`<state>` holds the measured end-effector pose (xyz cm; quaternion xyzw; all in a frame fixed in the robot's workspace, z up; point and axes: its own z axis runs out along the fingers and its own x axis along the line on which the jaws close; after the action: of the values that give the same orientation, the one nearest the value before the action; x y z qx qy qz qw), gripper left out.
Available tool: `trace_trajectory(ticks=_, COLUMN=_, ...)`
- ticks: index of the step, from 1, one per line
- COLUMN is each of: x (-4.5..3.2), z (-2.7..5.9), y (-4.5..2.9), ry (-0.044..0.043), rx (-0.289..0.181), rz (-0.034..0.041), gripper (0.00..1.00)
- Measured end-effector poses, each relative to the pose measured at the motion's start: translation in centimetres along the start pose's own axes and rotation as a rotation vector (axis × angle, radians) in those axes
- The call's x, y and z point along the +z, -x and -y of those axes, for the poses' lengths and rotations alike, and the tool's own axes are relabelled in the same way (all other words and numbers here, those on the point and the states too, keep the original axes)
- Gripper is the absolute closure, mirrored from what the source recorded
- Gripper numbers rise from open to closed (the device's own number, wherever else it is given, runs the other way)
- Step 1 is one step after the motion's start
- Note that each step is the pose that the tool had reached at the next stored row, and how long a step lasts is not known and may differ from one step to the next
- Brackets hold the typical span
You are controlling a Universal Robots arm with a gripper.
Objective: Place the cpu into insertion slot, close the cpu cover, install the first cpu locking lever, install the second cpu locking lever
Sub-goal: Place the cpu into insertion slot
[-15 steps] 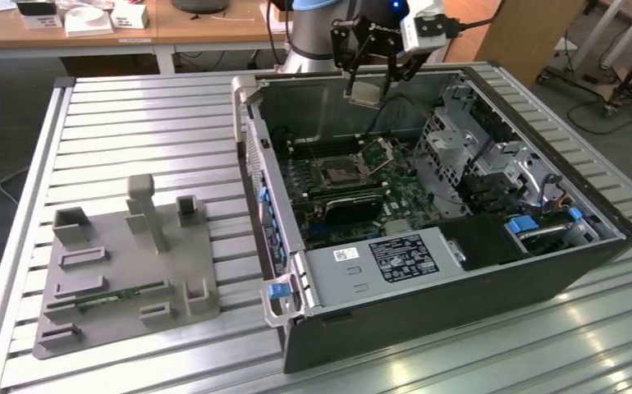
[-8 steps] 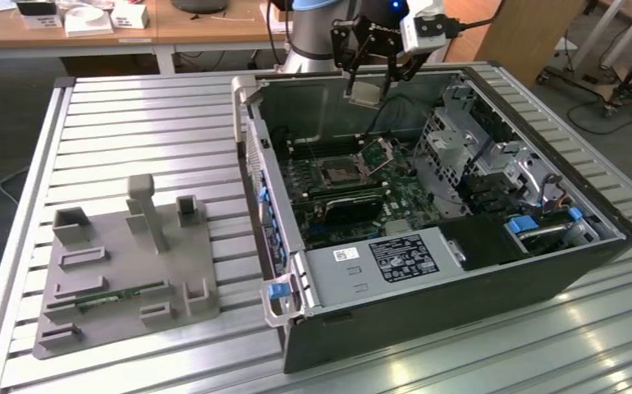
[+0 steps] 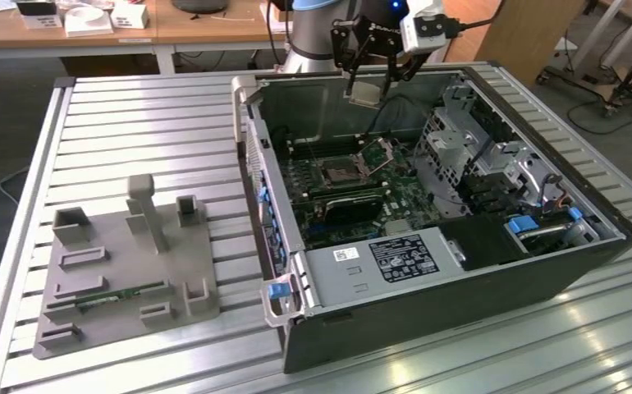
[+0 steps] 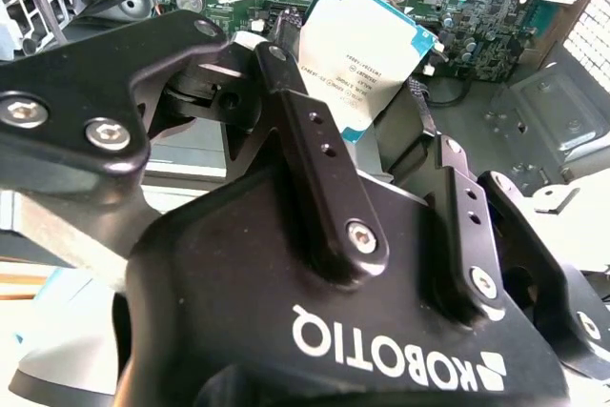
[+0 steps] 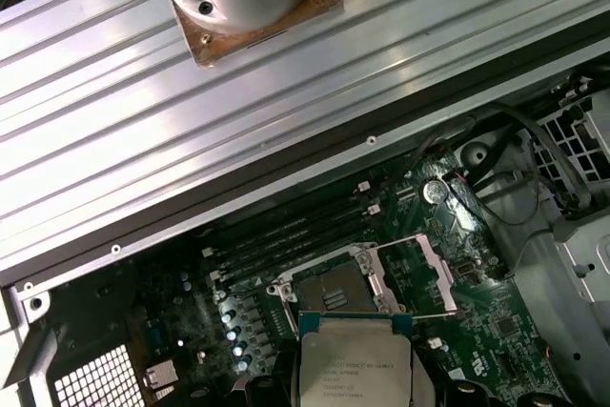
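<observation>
In the exterior view my gripper (image 3: 367,87) hangs over the far end of the open computer case (image 3: 426,287), shut on the cpu (image 3: 365,93), well above the motherboard. Both wrist views show the cpu (image 4: 367,50) (image 5: 355,361) as a flat silver square with a teal edge, pinched by two opposite edges between the black fingers (image 4: 315,154). Below it lies the insertion slot (image 3: 332,175) (image 5: 329,290), its dark centre bare. The cpu cover (image 3: 382,152) (image 5: 416,271) stands swung up beside the slot. A thin wire lever (image 5: 431,315) lies along the cover's side.
The case's metal walls (image 3: 253,139) surround the board, with a drive cage (image 3: 480,156) on the exterior view's right and black memory sticks (image 5: 286,231) beside the slot. A grey fixture plate (image 3: 130,271) sits on the slatted table (image 3: 130,123) on the exterior view's left.
</observation>
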<state>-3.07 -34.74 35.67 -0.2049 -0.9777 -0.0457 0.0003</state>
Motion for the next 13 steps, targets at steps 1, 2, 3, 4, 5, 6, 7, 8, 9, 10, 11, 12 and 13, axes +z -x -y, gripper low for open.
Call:
trace_trajectory(ticks=1, x=0.0, z=0.0, y=0.0, ry=0.0001, rx=0.003, rz=0.0003, gripper=0.45)
trace_trajectory(ticks=2, x=0.01, z=0.0, y=0.0, ry=0.0002, rx=0.009, rz=0.0008, gripper=0.45)
trace_trajectory(ticks=3, x=0.04, z=0.0, y=0.0, ry=0.0006, rx=0.021, rz=0.0019, gripper=0.45)
trace_trajectory(ticks=4, x=0.05, z=0.0, y=0.0, ry=0.0007, rx=0.035, rz=0.0031, gripper=0.45)
trace_trajectory(ticks=5, x=0.08, z=0.01, y=0.0, ry=0.001, rx=0.05, rz=0.0045, gripper=0.45)
trace_trajectory(ticks=6, x=0.11, z=0.01, y=0.0, ry=0.0013, rx=0.066, rz=0.0059, gripper=0.45)
trace_trajectory(ticks=7, x=0.14, z=0.01, y=0.0, ry=0.0016, rx=0.082, rz=0.0074, gripper=0.45)
trace_trajectory(ticks=8, x=0.17, z=0.01, y=0.0, ry=0.002, rx=0.1, rz=0.0089, gripper=0.45)
trace_trajectory(ticks=9, x=0.21, z=0.02, y=0.0, ry=0.0023, rx=0.118, rz=0.0106, gripper=0.45)
trace_trajectory(ticks=10, x=0.25, z=0.02, y=0.0, ry=0.0028, rx=0.138, rz=0.0123, gripper=0.45)
trace_trajectory(ticks=11, x=0.29, z=0.02, y=0.01, ry=0.0031, rx=0.156, rz=0.0139, gripper=0.45)
trace_trajectory(ticks=12, x=0.33, z=0.03, y=0.01, ry=0.0034, rx=0.174, rz=0.0155, gripper=0.45)
trace_trajectory(ticks=13, x=0.37, z=0.03, y=0.01, ry=0.0037, rx=0.191, rz=0.0172, gripper=0.45)
